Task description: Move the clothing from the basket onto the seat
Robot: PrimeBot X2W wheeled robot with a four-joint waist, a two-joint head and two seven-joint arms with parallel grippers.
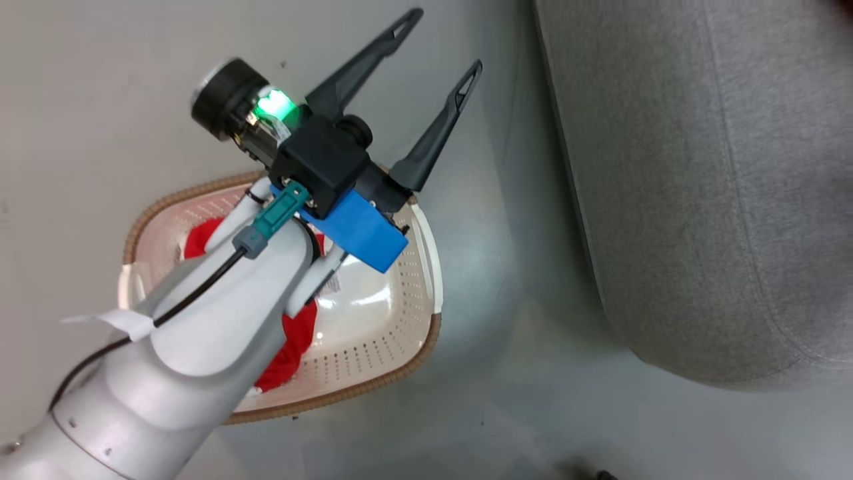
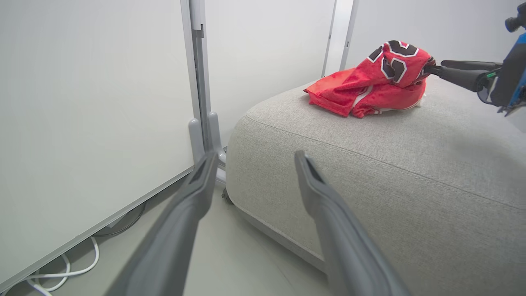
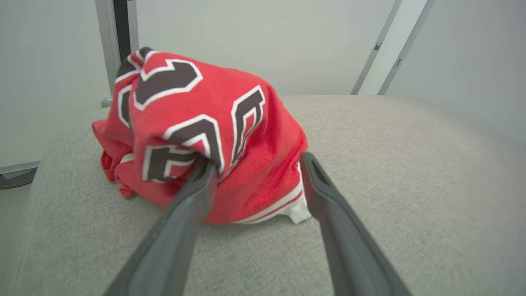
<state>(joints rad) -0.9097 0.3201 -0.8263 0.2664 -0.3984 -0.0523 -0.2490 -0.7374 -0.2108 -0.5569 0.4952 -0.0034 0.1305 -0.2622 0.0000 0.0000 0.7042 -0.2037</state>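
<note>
On the seat (image 3: 411, 164), the right pincer (image 3: 257, 161) lies level, spread against the jersey (image 3: 185, 107); left pincer (image 2: 254, 156) spread.

One basket (image 1: 363, 360) and one grey sofa (image 1: 700, 200). Two red garments: a jersey (image 3: 230, 123) and a second red garment (image 1: 293, 343). Two grippers: left gripper (image 1: 446, 40), right gripper (image 3: 255, 161).

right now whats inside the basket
A red garment lies in the basket, beside bare glossy floor. The left arm covers most of it, so its full extent cannot be seen.
</note>
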